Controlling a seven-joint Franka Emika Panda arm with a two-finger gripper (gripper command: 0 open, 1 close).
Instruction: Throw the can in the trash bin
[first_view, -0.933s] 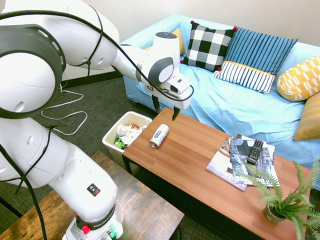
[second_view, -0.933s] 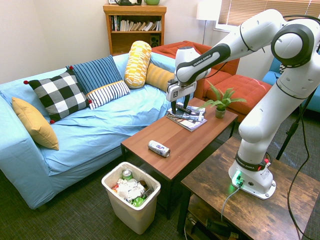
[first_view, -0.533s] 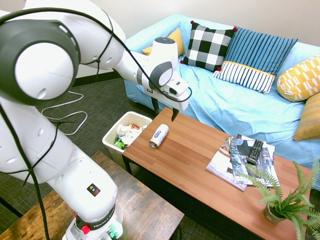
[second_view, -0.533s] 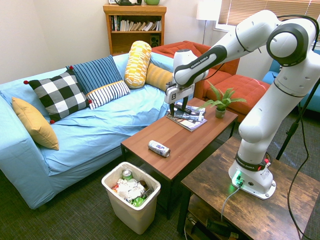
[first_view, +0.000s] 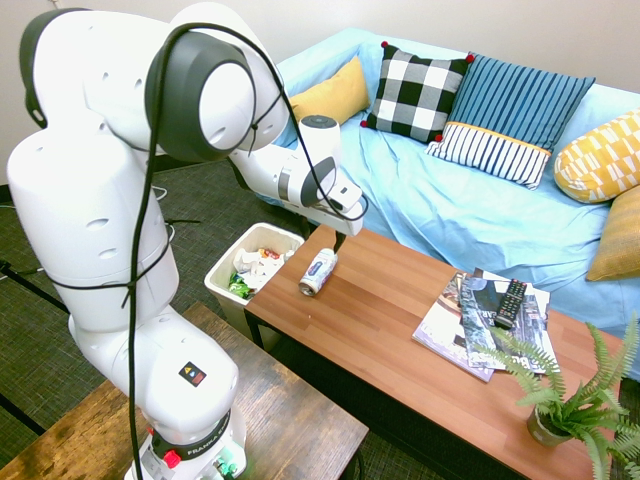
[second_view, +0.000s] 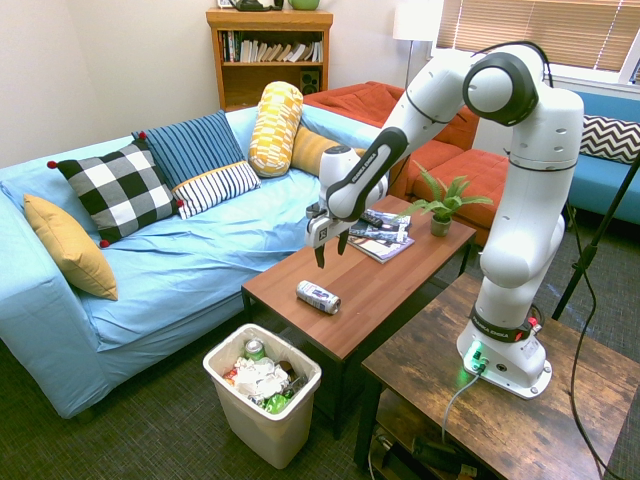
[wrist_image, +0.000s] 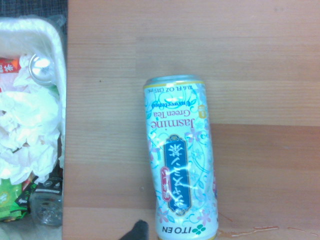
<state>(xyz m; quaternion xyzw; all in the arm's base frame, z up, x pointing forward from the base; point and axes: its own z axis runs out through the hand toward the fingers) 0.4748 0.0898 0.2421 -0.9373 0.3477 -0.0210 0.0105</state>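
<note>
The can (first_view: 318, 272) lies on its side on the wooden coffee table (first_view: 390, 330), near the table end beside the trash bin (first_view: 221, 271). From the other side, the can (second_view: 318, 296) lies just below and in front of my gripper (second_view: 330, 250), which hangs a short way above the table, open and holding nothing. The wrist view looks straight down on the can (wrist_image: 180, 180), white-blue with printed lettering. The trash bin (wrist_image: 58, 60) shows along that view's edge, with white paper and green wrappers inside. The trash bin (second_view: 268, 425) stands on the floor at the table end.
Magazines with a black remote (first_view: 510, 300) on them lie further along the table, and a potted fern (first_view: 560, 405) stands at its far end. A blue sofa (first_view: 470, 205) with several cushions runs along the table's far side.
The arm has swung lower and along the table toward the can. The gripper now hangs just above the can and is still open. The can has not moved.
</note>
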